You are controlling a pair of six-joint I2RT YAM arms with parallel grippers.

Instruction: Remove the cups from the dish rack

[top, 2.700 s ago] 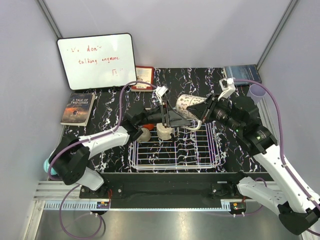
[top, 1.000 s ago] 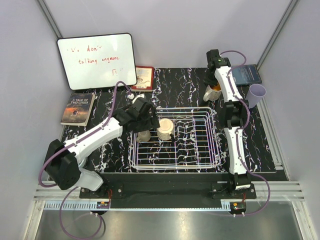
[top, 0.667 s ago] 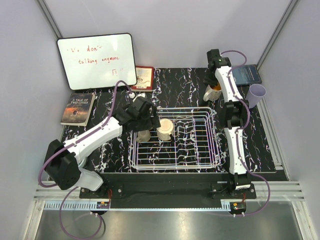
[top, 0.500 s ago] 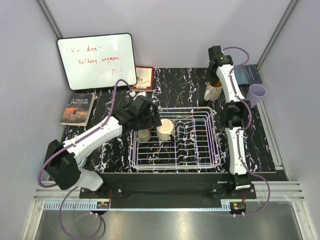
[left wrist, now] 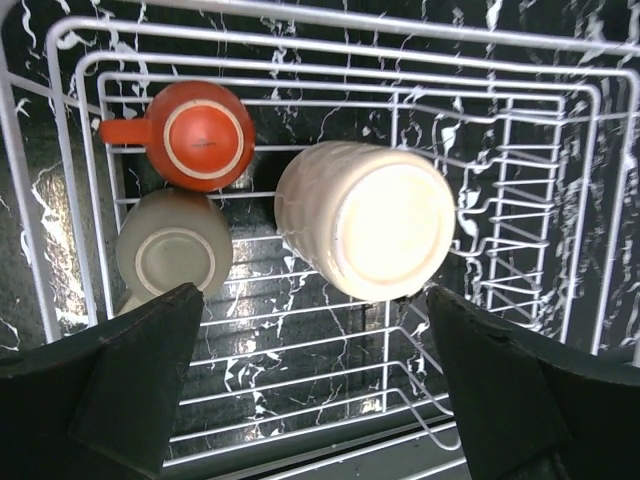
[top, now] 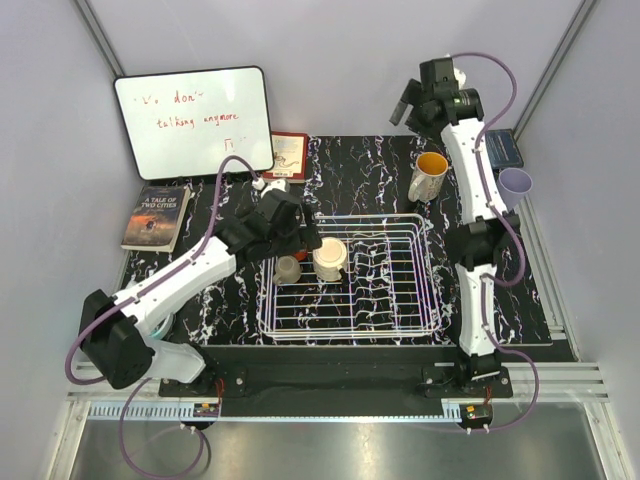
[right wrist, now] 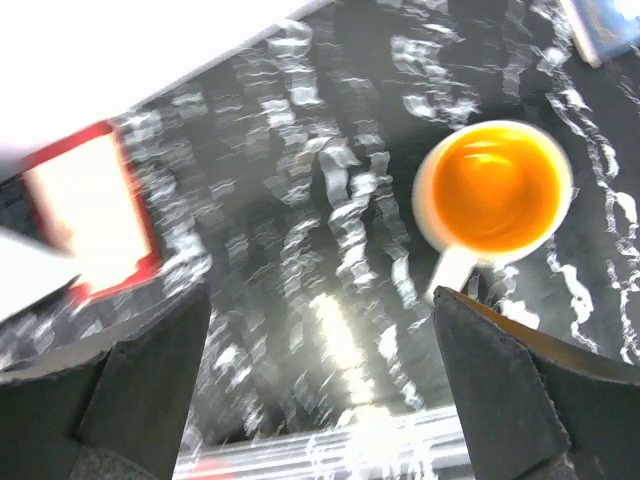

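Black marbled bench [top: 370, 170]: at the dish rack's [top: 350, 335] left end an orange cup [left wrist: 205, 135], grey cup [left wrist: 175, 255] and cream mug [left wrist: 365, 220] sit under the released left hand [left wrist: 312, 300], not yet unloaded. Near the far right corner, an orange-lined mug [top: 430, 178] and tumbler [top: 515, 188] stand unloaded, with the right hand [right wrist: 322, 295] released above.

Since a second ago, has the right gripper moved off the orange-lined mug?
Yes. The right gripper has lifted off the mug toward the back wall, past the blue book.
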